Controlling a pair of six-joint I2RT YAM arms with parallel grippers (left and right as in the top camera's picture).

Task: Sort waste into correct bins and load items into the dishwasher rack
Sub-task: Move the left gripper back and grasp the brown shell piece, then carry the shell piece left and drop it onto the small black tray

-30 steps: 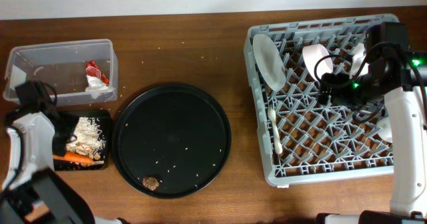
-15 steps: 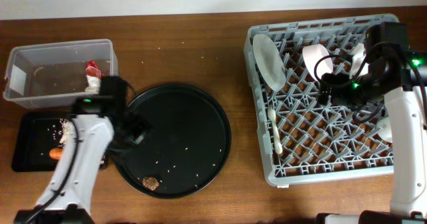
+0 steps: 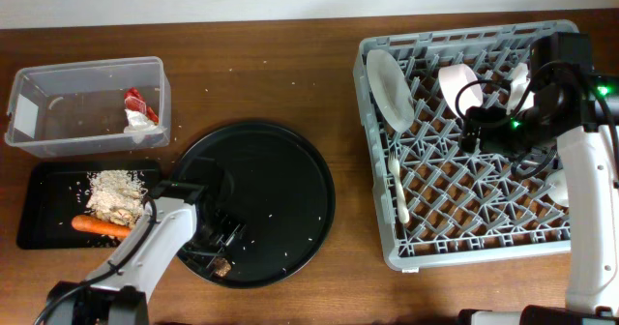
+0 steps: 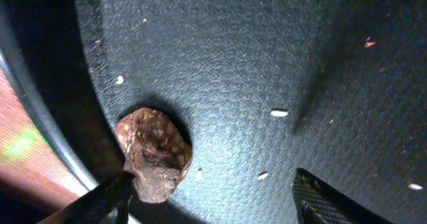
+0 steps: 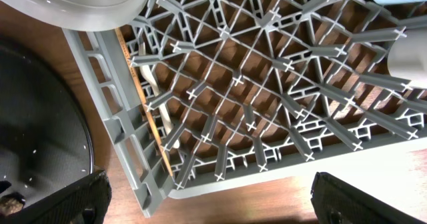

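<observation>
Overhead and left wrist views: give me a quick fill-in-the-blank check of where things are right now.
The small brown bit lies on the large, ____ round tray. The red wrapper sits in the ____ tub. The ____ carrot lies in the shallow black tray. The left gripper hovers by the bit, jaws ____.
Missing: black; clear; orange; open.

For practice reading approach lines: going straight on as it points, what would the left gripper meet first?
Probably the small brown bit, just ahead of the open left gripper, lying on the round black tray; depth unclear.
</observation>
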